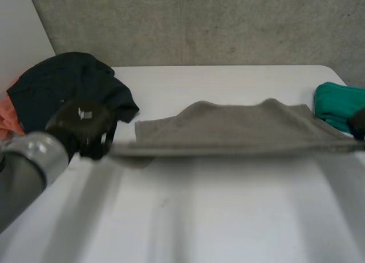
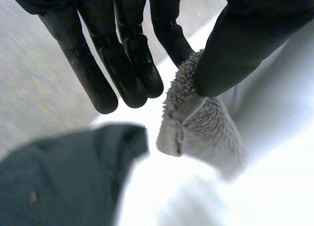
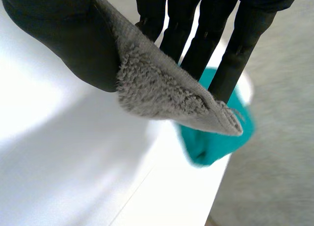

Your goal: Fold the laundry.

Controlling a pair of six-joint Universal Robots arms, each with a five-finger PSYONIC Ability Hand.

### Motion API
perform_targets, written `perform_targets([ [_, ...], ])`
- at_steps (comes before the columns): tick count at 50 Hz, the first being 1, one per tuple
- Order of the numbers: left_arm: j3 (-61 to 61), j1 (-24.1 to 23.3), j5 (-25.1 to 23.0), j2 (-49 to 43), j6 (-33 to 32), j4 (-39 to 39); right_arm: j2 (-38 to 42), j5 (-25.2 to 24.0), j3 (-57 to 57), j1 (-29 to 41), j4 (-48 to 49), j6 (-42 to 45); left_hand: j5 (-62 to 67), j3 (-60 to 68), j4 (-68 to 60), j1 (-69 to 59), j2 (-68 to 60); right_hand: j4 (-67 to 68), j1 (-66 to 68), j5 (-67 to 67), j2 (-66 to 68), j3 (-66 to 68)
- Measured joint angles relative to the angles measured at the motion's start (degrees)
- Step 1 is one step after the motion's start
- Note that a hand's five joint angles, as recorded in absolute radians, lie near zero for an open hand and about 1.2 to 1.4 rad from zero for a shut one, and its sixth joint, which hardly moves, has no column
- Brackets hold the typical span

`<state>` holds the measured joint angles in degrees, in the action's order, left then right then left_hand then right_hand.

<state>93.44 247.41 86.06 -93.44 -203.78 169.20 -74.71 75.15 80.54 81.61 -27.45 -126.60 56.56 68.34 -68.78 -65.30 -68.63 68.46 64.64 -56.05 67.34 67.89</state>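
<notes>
A grey towel (image 1: 228, 132) hangs stretched between my two hands, lifted a little above the white table (image 1: 188, 217). My left hand (image 1: 91, 129) is at the towel's left end. In the left wrist view, the left hand (image 2: 122, 54) pinches a towel corner (image 2: 196, 123) between its thumb and straight fingers. My right hand (image 1: 358, 121) is at the towel's right end, by the table's right side. In the right wrist view, the right hand (image 3: 64, 39) clamps the other towel corner (image 3: 162, 88) between its thumb and fingers.
A dark navy garment (image 1: 63, 86) lies heaped at the back left, and also lies under my left hand as the dark navy garment (image 2: 64, 172). An orange cloth (image 1: 8, 120) peeks out beside it. A teal cloth (image 1: 336, 103) lies at the back right, beneath my right hand's fingers (image 3: 216, 142).
</notes>
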Motion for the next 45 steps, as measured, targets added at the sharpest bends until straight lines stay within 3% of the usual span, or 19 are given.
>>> perform_targets([
  [5, 5.29, 0.14, -0.55, 2.7, -8.28, -9.6, -2.32, -0.67, 3.25, -1.46, -9.84, 10.37, 0.0, 0.0, 0.0, 0.0, 0.0, 0.1, 0.0, 0.0, 0.0, 0.0],
  [10, 6.83, 0.04, -1.13, 0.79, -12.38, -10.76, -1.82, -0.52, 5.11, -1.43, -7.82, 11.89, 0.0, 0.0, 0.0, 0.0, 0.0, 0.13, 0.0, 0.0, 0.0, 0.0],
  [18, -1.93, -0.34, -0.58, -12.34, -12.96, -0.45, 6.37, 1.23, 0.77, 0.28, 3.83, 5.02, 0.0, 0.01, 0.0, 0.0, 0.0, 0.14, 0.0, -0.08, 0.0, 0.0],
  [27, -28.41, -0.55, 0.57, -29.32, -12.87, 13.36, 17.32, 7.31, -19.15, 11.03, 16.99, -2.37, 0.69, 0.04, -0.01, 0.0, -0.02, 0.15, 0.0, -1.45, 0.0, 0.11],
  [32, -42.66, -0.16, 1.57, -32.16, -11.63, 29.19, 19.71, 11.97, -34.3, 14.49, 29.06, -8.05, 0.69, 0.06, -0.04, 0.0, -0.04, 0.17, 0.0, -1.45, 0.04, 0.26],
  [37, -47.5, 0.53, 3.72, -32.16, -9.98, 41.99, 19.23, 13.86, -40.61, 15.65, 39.12, -14.3, 0.69, 0.06, -0.04, 0.0, -0.04, 0.17, 0.0, -1.45, 0.04, 0.26],
  [40, -47.53, 1.01, 4.77, -32.07, -9.37, 43.97, 18.78, 14.04, -40.77, 15.84, 41.6, -16.44, 0.69, 0.06, -0.04, 0.0, -0.04, 0.17, 0.0, -1.48, 0.04, 0.26],
  [45, -43.3, 1.62, 5.47, -32.02, -8.4, 40.64, 18.6, 13.36, -37.62, 16.32, 41.18, -17.54, 0.69, 0.06, -0.04, 0.0, -0.04, 0.18, 0.0, -1.45, 0.04, 0.26],
])
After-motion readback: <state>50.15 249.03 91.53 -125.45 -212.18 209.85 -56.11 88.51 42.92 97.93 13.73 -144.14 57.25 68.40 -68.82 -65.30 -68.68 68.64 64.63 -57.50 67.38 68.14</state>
